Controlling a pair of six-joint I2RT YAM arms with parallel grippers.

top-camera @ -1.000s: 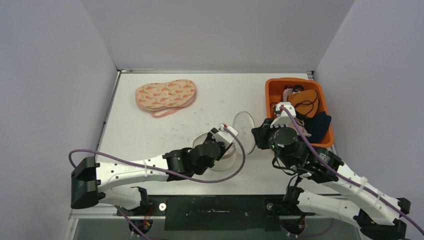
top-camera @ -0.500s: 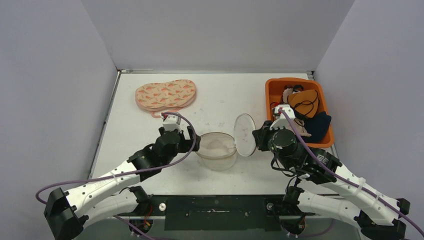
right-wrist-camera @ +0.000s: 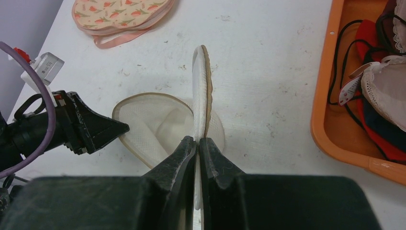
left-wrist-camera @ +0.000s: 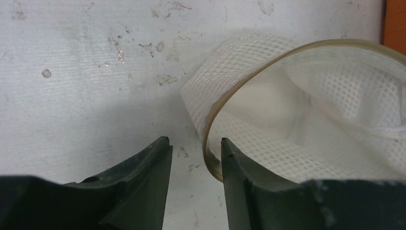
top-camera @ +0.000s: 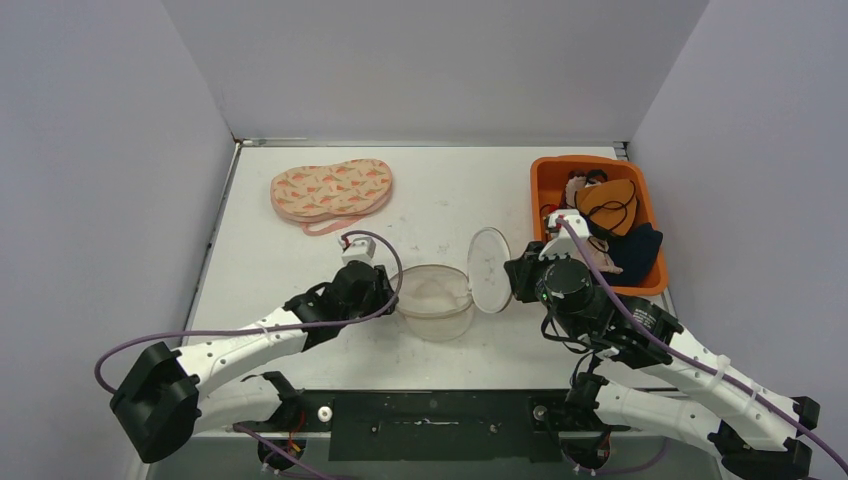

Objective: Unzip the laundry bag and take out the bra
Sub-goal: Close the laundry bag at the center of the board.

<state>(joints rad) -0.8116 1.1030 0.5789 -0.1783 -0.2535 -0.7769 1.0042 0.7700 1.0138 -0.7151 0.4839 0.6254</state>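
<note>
From above, the tabletop [top-camera: 440, 190] is showing as a white, scuffed sheet. Plain pale lilac walls [top-camera: 430, 60] are closing it in on the left, far and right sides. The bra [top-camera: 331, 190], peach with a small orange-red print, is lying flat near the far left corner, outside the bag. Its long axis is running roughly along the far edge, with the right end a little farther away. The laundry bag [top-camera: 435, 300], round white mesh, is sitting near the middle of the near edge with its mouth facing up. I am holding its round flap [top-camera: 488, 270] up on edge at the bag's right side with my right hand [top-camera: 508, 280]. My left hand [top-camera: 392, 290] is sitting at the bag's left rim. An orange bin [top-camera: 540, 200] of garments is standing by the right edge.

Through my left wrist camera, my left hand [left-wrist-camera: 194, 143] is standing with its fingers apart, and speckled tabletop is showing in the gap. The bag's tan-edged rim is curving just beside one finger. Whether it is touching, I cannot tell.

Through my right wrist camera, my right hand [right-wrist-camera: 197, 141] is pinching together on the flap [right-wrist-camera: 201, 91], which is standing thin and upright, pointing away from me. A small white tag [right-wrist-camera: 347, 88] with red marks is lying among the garments in the bin, too small for me to read.
</note>
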